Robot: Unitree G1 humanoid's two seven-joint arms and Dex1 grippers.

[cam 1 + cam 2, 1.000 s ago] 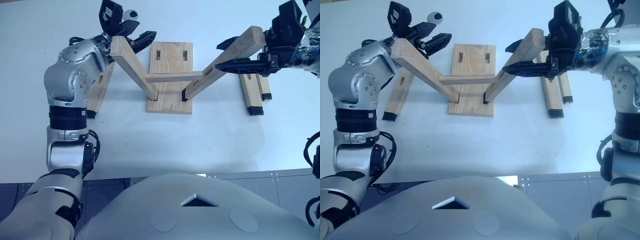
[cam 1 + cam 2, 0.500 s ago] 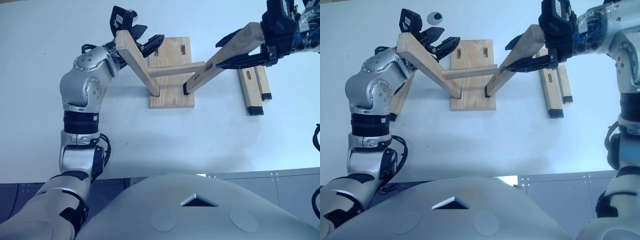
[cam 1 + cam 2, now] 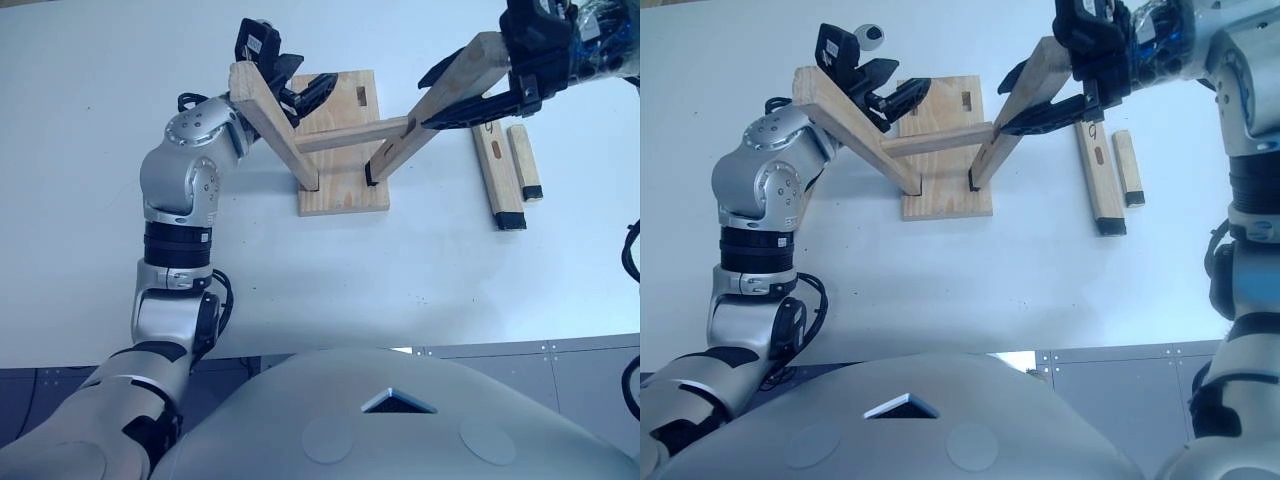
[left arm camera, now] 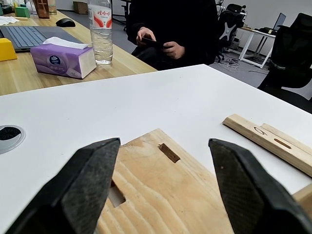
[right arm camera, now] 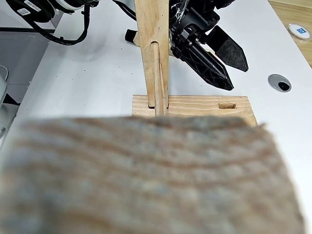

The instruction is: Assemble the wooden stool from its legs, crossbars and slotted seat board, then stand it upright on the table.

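A white table [image 3: 400, 280] carries the parts of a pale, unpainted wooden stool with clear grain. Toward the table's right edge, nearer the right arm, a spare leg [image 3: 497, 175] lies flat with its black-tipped end closest and a slot cut in its face. A short bar [image 3: 524, 160] lies just beside it, on the side toward the right edge.

Around the middle of the table the seat board [image 3: 345, 200] lies flat, its long axis running from near to far. Two legs stand on its near end, leaning apart. The left leg [image 3: 275, 130] rises toward the table's left edge and the right leg [image 3: 408, 142] toward the right edge. A crossbar [image 3: 352, 137] joins them partway up.

The right claw [image 3: 422, 104] pinches the right leg near its top, one finger on each side. The left claw [image 3: 310, 67] sits at the top of the left leg with its fingers spread and nothing between the tips. They point out over the far half of the board, where an open slot [image 4: 168, 152] shows. The left leg is not caught deeper in that claw.

Each leg's long axis slants from its claw down to the board's near edge, so seating the lower ends there likely means pushing down along that slant
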